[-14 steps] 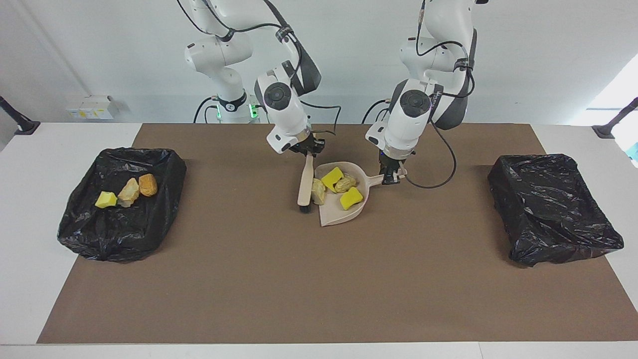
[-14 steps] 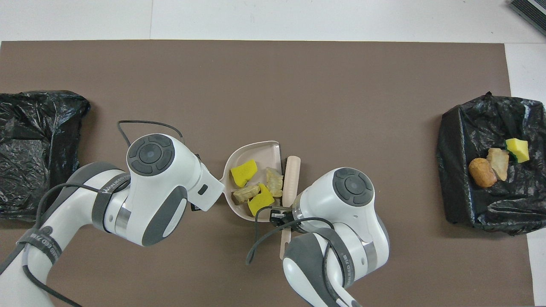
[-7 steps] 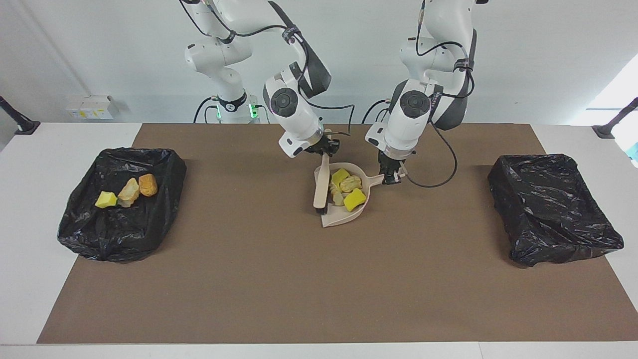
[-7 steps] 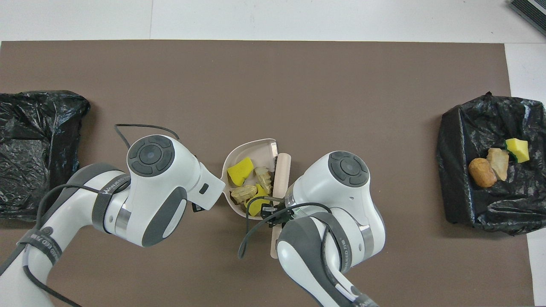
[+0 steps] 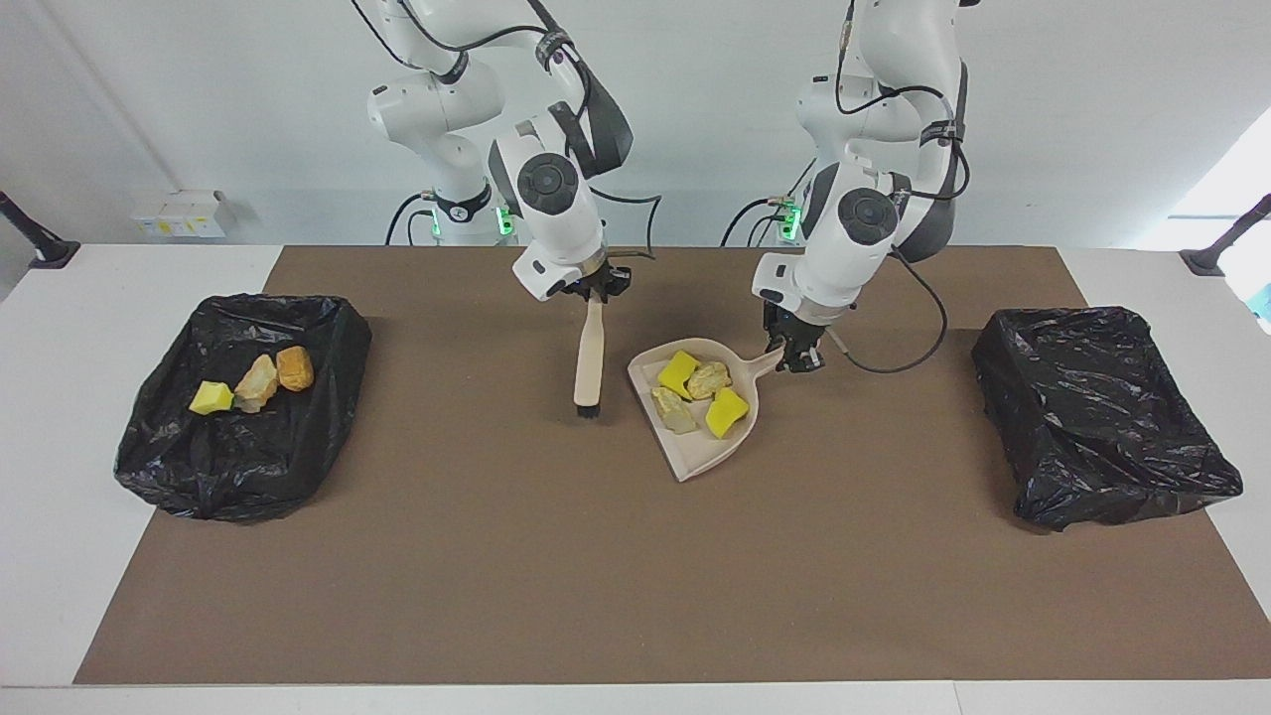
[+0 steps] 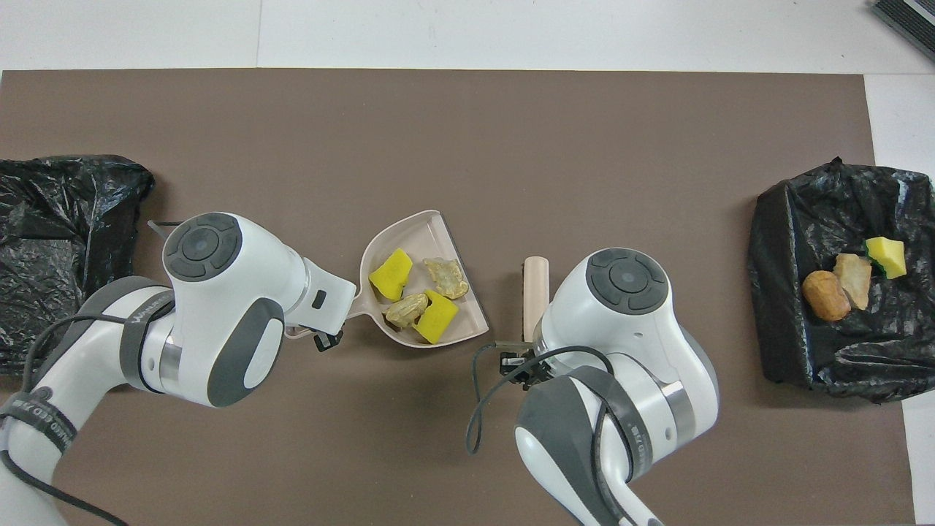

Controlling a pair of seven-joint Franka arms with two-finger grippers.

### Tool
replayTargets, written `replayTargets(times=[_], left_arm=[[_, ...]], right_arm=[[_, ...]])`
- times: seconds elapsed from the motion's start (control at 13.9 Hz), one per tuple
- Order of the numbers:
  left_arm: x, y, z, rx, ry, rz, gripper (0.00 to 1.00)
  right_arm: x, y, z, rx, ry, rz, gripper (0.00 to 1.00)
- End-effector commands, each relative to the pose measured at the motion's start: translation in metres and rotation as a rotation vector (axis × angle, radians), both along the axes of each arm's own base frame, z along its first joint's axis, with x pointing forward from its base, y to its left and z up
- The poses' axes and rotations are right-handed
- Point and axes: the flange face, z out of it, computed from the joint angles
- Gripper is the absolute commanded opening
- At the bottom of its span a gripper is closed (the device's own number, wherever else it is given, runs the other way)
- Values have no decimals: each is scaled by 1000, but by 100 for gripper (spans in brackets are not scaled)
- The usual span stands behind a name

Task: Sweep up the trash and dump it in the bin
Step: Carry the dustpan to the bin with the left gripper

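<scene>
Fingers of the right gripper (image 5: 593, 295) are clamped on the handle of a pale brush (image 5: 589, 359), which is held roughly level, with its dark bristles clear of the brown mat (image 5: 556, 576) on the tabletop (image 5: 60, 556). At the right arm's end sits a black-lined bin (image 5: 243, 402) holding three pieces of trash (image 5: 256, 382): a yellow sponge bit, a tan chunk and an orange-brown one. Beside the brush, toward the left arm's end, a beige dustpan (image 5: 710, 452) carries four more pieces (image 5: 700, 392), two yellow and two tan. Fingers of the left gripper (image 5: 799, 356) are closed on the dustpan's handle. At the left arm's end stands a second black-lined bin (image 5: 1097, 417).
</scene>
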Motion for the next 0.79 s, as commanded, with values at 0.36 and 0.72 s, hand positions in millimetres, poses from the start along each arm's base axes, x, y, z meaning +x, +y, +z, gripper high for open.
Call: replayTargets(times=[0.36,0.72], left_arm=[[23,85,73,-82,-76,210,0],[43,175,123,-86,-54,285,0]], right_arm=[[-44,31,9,-35,-118,27,0],[-85,96,-13,-38,-147,29,0]])
